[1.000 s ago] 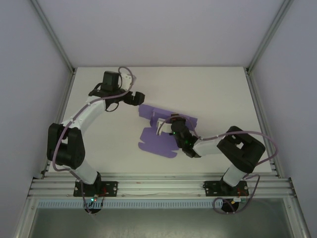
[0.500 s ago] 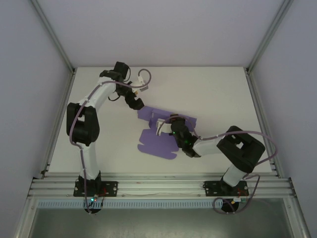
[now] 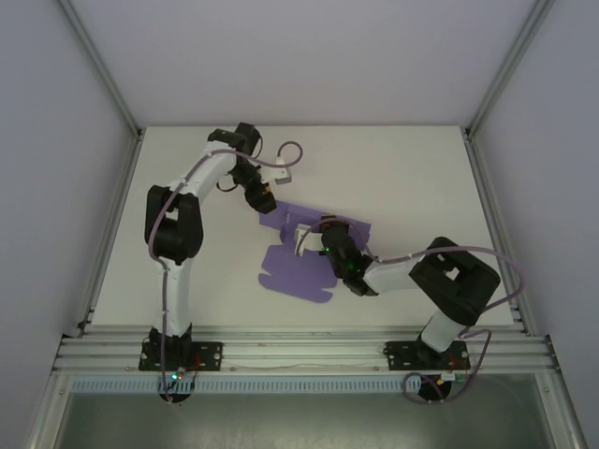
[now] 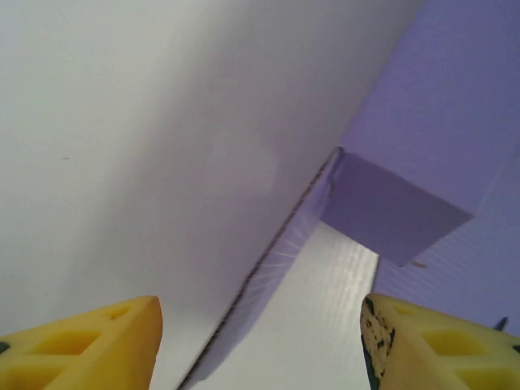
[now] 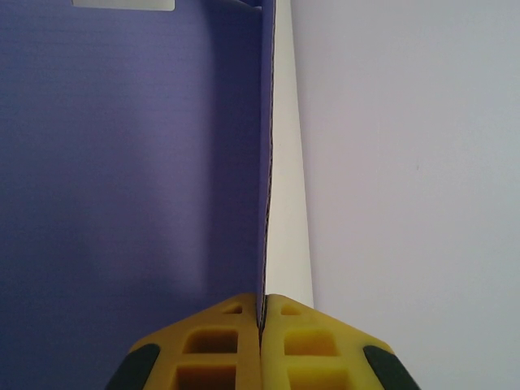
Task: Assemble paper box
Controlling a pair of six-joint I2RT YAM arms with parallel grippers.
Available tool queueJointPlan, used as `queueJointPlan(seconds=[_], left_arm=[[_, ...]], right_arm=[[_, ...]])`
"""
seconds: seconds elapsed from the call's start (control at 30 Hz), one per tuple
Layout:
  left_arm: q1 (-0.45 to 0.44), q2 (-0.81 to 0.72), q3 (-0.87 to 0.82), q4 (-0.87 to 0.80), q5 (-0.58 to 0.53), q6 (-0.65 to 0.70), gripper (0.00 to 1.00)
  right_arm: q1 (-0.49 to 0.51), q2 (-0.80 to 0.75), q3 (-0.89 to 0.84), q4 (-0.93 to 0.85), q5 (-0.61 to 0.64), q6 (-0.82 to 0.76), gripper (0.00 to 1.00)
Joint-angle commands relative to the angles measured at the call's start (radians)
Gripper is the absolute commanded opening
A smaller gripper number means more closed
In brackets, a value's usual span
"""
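while the right gripper (image 3: 324, 230) sits over the middle of the box (image 3: 295, 271), its pads are pressed together on a thin upright wall of purple card, seen edge-on in the right wrist view, where the gripper (image 5: 264, 315) pinches the wall (image 5: 266, 162) and the panel (image 5: 122, 162) runs off to one side. the box is not yet a box: most of it lies as a flat die-cut sheet at the centre of the table (image 3: 421, 168), its flaps spread toward the near edge

the left gripper (image 3: 261, 198) is at the sheet's far-left corner, just beside it or touching, i cannot tell which from above. its fingers (image 4: 89, 341) stand wide apart and hold nothing; between them the left wrist view shows a card edge (image 4: 268, 260) running away on a diagonal and a small folded tab (image 4: 390, 213) ahead

what the next move turns on, i judge, is that this corner lies straight ahead of the open left jaws, with the card edge passing through their gap rather than across it. the left arm is the nearer one to that corner, and the right is busy pinning the wall, so the left would likely need to close on or push that flap
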Motion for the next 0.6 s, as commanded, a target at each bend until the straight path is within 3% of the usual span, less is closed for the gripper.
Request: queueJointPlan(seconds=[0.0,0.1,0.2,0.47,0.57], left_arm=[[-0.005,0.016,0.006,-0.078,0.001,0.051,0.63],[-0.007,0.009,0.005,-0.032,-0.061,-0.017,0.38],[-0.008,-0.007,-0.001,-0.016,-0.098,-0.065,0.23],[-0.038,-0.145,-0.166,0.261,-0.292,-0.371,0.07],[-0.044,-0.223,-0.234,0.372,-0.246,-0.507,0.05]], right_arm=[[-0.006,-0.002,0.012,-0.076,-0.015,-0.012,0.0],[-0.006,-0.008,0.013,-0.068,-0.007,-0.016,0.0],[-0.006,-0.019,0.02,-0.067,0.009,-0.013,0.0],[-0.006,-0.025,0.041,-0.041,0.054,0.023,0.0],[-0.006,0.002,0.052,-0.001,0.081,0.04,0.0]])
